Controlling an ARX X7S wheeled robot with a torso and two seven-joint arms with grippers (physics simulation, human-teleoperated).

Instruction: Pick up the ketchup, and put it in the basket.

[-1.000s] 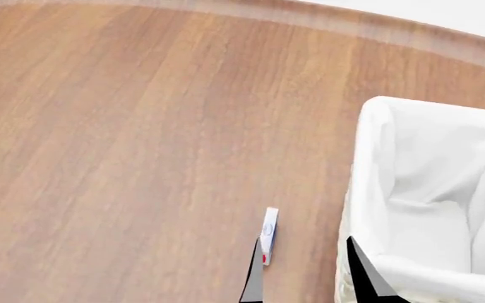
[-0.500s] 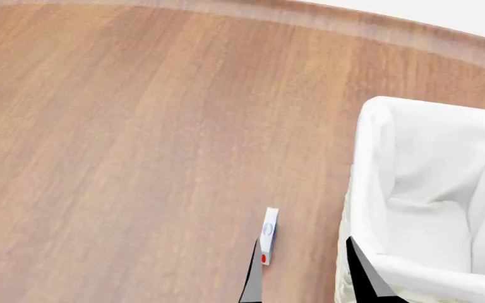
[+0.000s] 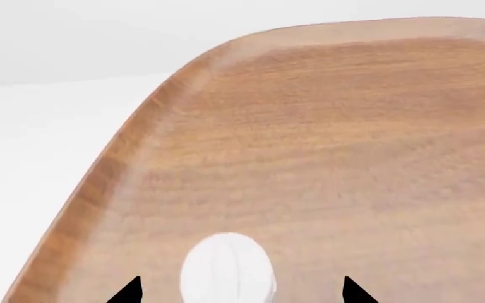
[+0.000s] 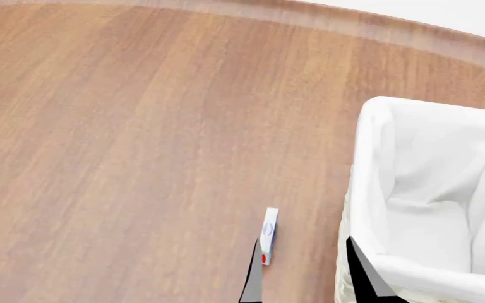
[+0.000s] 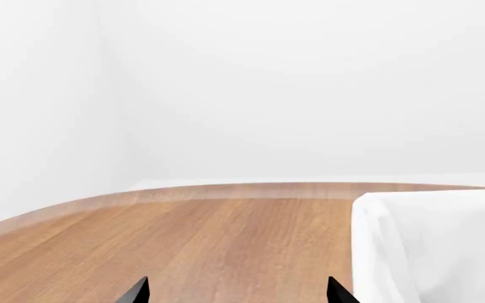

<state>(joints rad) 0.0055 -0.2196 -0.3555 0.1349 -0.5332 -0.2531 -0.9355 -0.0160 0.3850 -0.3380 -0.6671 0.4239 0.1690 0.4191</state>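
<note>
The left gripper (image 3: 238, 291) is spread wide. Only its two dark tips show in the left wrist view, one on each side of a round white shape (image 3: 225, 265), with table (image 3: 327, 145) showing between it and each tip. That shape is probably the cap of the ketchup seen end-on, though no orange body or label is in view to confirm it. If so, the bottle is on the table near the curved edge, inside the open jaws and not yet held. The head view shows neither the bottle nor this gripper.

As a judgement, a plastic squeeze bottle is light, smooth and a little yielding. A hard pinch would dent the body, and it could slip on the glossy label. The cap is stiff but narrow and makes a poor hold. The better hold is lower, across the upper body just under the shoulder, with the pads flat on opposite sides and only moderate force. The bottle is tall, so it may tip if knocked before the jaws close.

The right gripper (image 4: 305, 274) is also wide open and holds nothing. It hangs low over the table, just beside the near wall of the basket (image 4: 369, 164). The basket's white liner is folded over the rim, and the part of its inside that shows looks bare.
</note>
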